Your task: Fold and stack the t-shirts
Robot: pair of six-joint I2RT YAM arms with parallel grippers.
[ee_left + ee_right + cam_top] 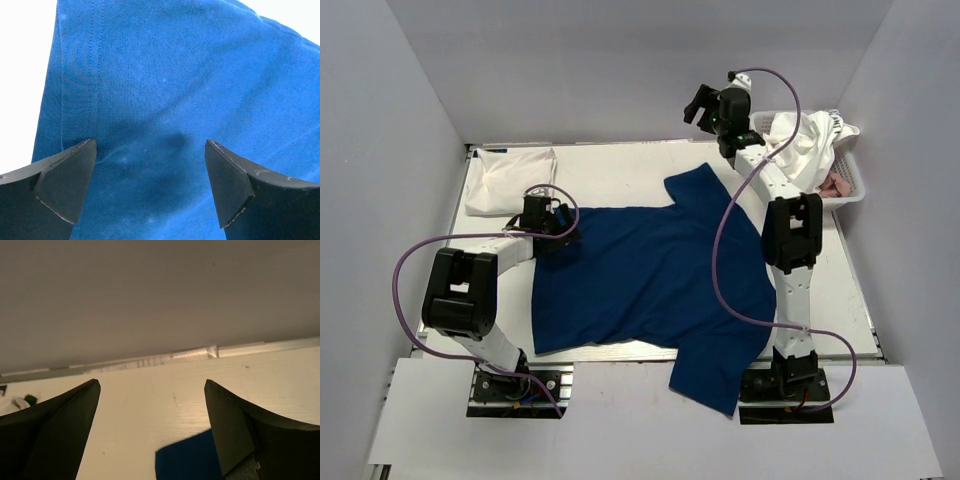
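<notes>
Top view: bright, even, diffuse overhead light. Soft, faint shadows under arms on white worktop (620, 170); sharp thru-out. Left wrist view: worktop blown to pure white at left edge & top rt corner, navy tee (190, 75) reads brighter blue, soft dark shadow patch btwn left fingers (62, 187), stitching in focus. Right wrist view: dim, warm yellowish cast, back wall (150, 290) murky, right fingers (55, 435) near-black, edges soft.

Readable text, brands, numbers: none.
- On white t-shirt (807, 145) heaped in basket (856, 186), far right corner of table (620, 168): dark lettering, too small and creased to read.
- On tape strip (175, 357) along far table edge: faint reddish marks, blurred, unreadable.
</notes>
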